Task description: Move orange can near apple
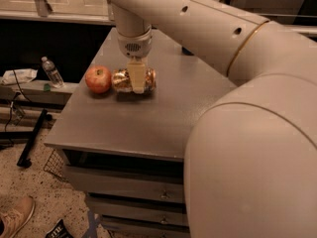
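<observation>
The orange can (121, 80) lies on its side on the grey table (148, 118), right beside the red apple (98, 79) at the table's left edge. The can's left end is very close to the apple; I cannot tell whether they touch. My gripper (137, 79) reaches down from above and is shut on the orange can around its middle, one finger (137, 78) across the can's front. The can sits at table level.
A dark object (186, 50) shows at the table's far side, mostly hidden behind my arm (198, 24). A water bottle (51, 72) stands on a low shelf to the left. Drawers (129, 182) are under the table. A shoe (15, 217) is on the floor.
</observation>
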### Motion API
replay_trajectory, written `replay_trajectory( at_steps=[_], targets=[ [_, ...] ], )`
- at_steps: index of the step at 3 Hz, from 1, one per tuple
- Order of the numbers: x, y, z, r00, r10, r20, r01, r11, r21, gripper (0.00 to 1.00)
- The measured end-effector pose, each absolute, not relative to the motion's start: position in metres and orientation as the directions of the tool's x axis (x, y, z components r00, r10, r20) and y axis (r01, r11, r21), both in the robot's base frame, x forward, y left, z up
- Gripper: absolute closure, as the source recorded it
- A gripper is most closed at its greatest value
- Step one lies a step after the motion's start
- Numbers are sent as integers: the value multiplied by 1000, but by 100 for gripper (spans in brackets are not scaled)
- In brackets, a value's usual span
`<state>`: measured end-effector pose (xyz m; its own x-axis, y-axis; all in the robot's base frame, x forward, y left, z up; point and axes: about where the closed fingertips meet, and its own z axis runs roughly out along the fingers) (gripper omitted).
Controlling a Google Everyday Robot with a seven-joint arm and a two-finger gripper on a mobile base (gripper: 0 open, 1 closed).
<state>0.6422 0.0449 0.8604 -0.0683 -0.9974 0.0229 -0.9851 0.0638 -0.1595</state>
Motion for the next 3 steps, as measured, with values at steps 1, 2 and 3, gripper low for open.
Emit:
replay_trajectory(
  at_steps=[1, 2, 3],
  targets=[
    [645, 47, 859, -67, -998, 15, -984, 63, -166, 85],
    [647, 49, 857, -65, -998, 8, -983, 63, -172, 60],
    [649, 51, 856, -64, -998, 3, -982, 62, -177, 37]
  ],
)
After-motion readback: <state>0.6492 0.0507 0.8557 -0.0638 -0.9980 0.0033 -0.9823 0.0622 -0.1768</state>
